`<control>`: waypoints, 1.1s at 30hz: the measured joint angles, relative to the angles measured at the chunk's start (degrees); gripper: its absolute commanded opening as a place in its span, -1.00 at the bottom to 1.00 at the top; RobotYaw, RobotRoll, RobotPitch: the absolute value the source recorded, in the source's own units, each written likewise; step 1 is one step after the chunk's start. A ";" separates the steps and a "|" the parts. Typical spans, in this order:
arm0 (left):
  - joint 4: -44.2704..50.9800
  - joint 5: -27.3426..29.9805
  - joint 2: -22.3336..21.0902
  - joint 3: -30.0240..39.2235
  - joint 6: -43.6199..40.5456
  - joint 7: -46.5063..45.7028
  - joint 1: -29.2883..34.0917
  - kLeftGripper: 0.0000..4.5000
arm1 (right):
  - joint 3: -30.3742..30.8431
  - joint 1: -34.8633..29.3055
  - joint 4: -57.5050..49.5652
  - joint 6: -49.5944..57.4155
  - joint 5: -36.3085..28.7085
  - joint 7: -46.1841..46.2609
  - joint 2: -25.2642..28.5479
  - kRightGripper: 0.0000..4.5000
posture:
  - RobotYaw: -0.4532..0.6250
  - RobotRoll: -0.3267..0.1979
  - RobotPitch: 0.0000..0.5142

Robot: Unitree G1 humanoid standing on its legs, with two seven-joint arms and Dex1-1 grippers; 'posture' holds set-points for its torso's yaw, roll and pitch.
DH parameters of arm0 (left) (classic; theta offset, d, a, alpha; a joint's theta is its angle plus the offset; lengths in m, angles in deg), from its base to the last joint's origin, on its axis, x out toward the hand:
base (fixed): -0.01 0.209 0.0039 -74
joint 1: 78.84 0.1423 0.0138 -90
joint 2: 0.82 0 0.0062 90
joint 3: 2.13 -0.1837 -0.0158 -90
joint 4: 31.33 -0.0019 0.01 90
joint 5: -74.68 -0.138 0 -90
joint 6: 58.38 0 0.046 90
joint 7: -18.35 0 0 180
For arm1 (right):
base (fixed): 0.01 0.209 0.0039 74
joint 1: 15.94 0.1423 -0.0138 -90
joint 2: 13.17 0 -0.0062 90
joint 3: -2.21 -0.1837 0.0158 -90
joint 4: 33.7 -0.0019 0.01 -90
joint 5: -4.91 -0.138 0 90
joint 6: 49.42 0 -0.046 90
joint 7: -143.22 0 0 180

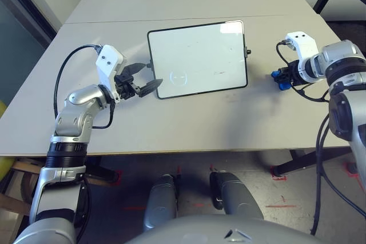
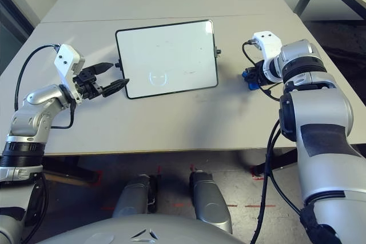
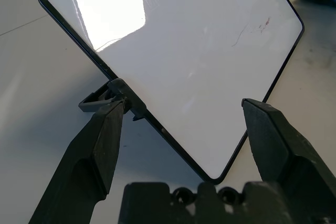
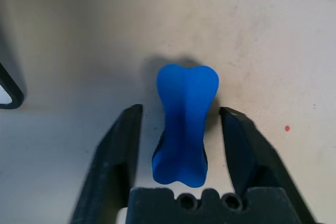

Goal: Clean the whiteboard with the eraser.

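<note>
**Eraser between spread fingers, right of the board**

Head views: whiteboard [image 1: 198,59] flat on the grey table [image 1: 189,124], long axis running left to right, slightly skewed so the near left corner sits closest. Faint marks only on its surface. Left gripper [image 1: 139,78] at the board's left edge, fingers spread, one at the side knob, the other over the near left corner. Right gripper [image 1: 282,79] well to the right of the board, pointing steeply down at the table; only a sliver of the blue eraser [image 1: 278,75] seen past the wrist, so its shape and heading not readable here.

Left wrist view: board's corner lying between the two open fingers [image 3: 100,145], the frame's knob just beside one fingertip; contact hard to judge. Small reddish flecks visible on the white surface, unseen from the head. Blue eraser tip at the far edge, beyond the board.

Right wrist view: eraser's full bone shape shown, lying on the table, long axis running along the fingers, one lobed end pointing away from the wrist. Fingers spread on either side, narrow gaps to the eraser's flanks, not pinching. Board's dark corner at the frame edge.
</note>
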 measured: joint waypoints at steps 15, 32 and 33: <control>6.76 6.33 -2.30 15.85 -5.69 -8.51 4.05 1.00 | -15.95 -11.00 -13.09 -29.28 -14.32 -1.18 5.89 1.00 | -0.12 0.25 -0.47; -11.44 3.18 -2.40 23.48 3.04 -24.73 -0.18 1.00 | -25.51 -27.36 -18.44 -51.79 -23.73 8.56 2.51 1.00 | -0.15 0.25 -0.43; -11.88 3.11 -2.40 23.57 3.65 -25.17 -0.33 1.00 | -25.77 -27.47 -18.53 -52.66 -23.99 9.01 2.52 1.00 | -0.15 0.25 -0.43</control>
